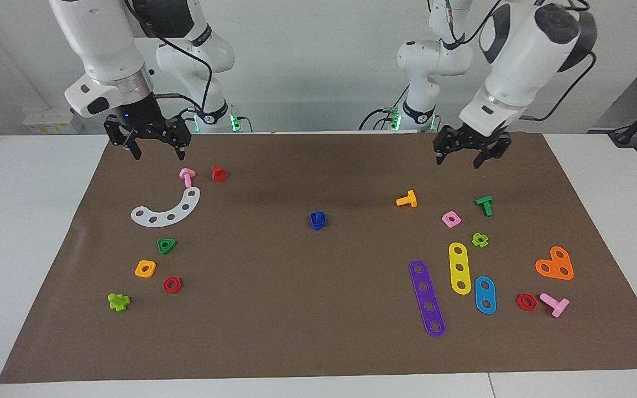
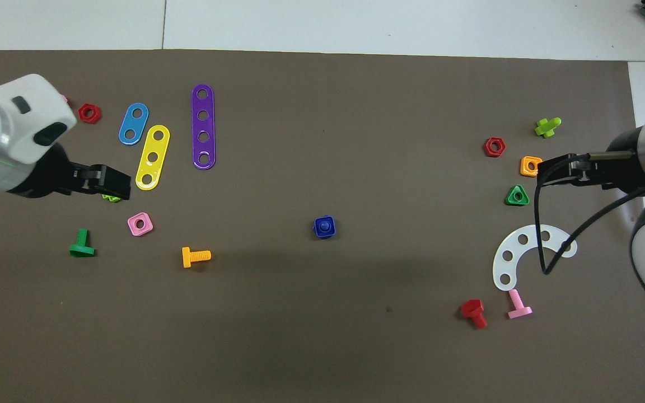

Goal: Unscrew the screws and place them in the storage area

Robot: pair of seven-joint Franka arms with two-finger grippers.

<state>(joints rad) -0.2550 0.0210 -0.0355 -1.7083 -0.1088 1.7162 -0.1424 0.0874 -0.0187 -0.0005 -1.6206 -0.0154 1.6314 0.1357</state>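
The dark-blue screw [image 1: 318, 220], a bolt seated in a blue square nut, stands alone in the middle of the brown mat [image 1: 318, 331]; it also shows in the overhead view [image 2: 324, 226]. My left gripper [image 1: 458, 162] hangs open and empty in the air over the loose parts at the left arm's end, well apart from the screw; in the overhead view [image 2: 122, 187] it covers most of a light-green cross nut. My right gripper [image 1: 159, 152] waits open and empty, raised over the right arm's end, and shows in the overhead view [image 2: 543, 172].
At the left arm's end lie an orange bolt [image 1: 407, 199], a green bolt [image 1: 484, 205], a pink nut [image 1: 450, 219] and purple [image 1: 427, 298], yellow and blue strips. At the right arm's end lie a white arc [image 1: 168, 210], a pink bolt, a red bolt and a green triangular nut [image 1: 166, 245].
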